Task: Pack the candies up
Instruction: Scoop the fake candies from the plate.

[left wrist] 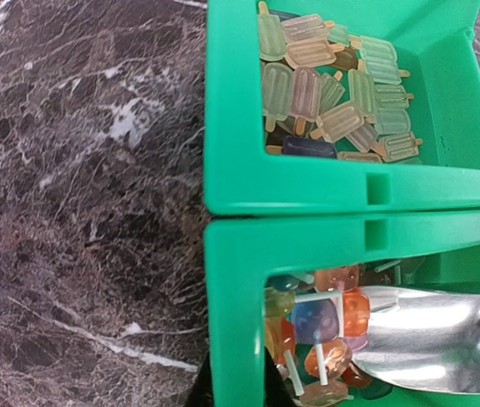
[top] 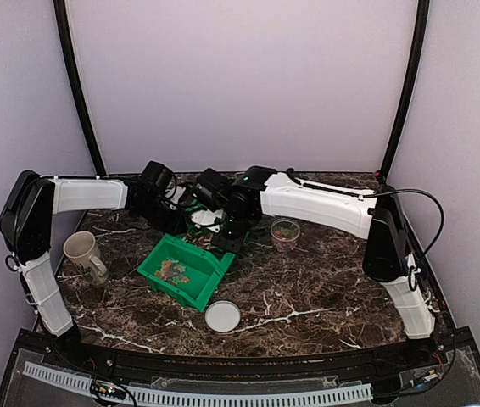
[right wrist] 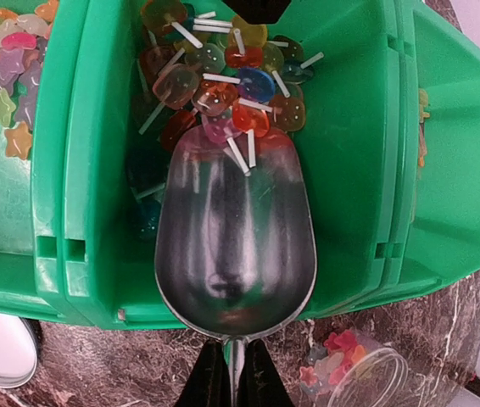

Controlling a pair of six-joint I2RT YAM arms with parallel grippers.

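Candies (right wrist: pixel 250 85) fill green bin (right wrist: pixel 350 170); scoop (right wrist: pixel 231 246) inside.

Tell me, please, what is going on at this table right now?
The right gripper is shut on the handle of a metal scoop, whose bowl is pushed into the lollipop candies in the middle compartment of the green bin. The left gripper is shut at the bin's left edge; whether it grips the bin is unclear. An open jar holding a few candies stands to the right of the bin.
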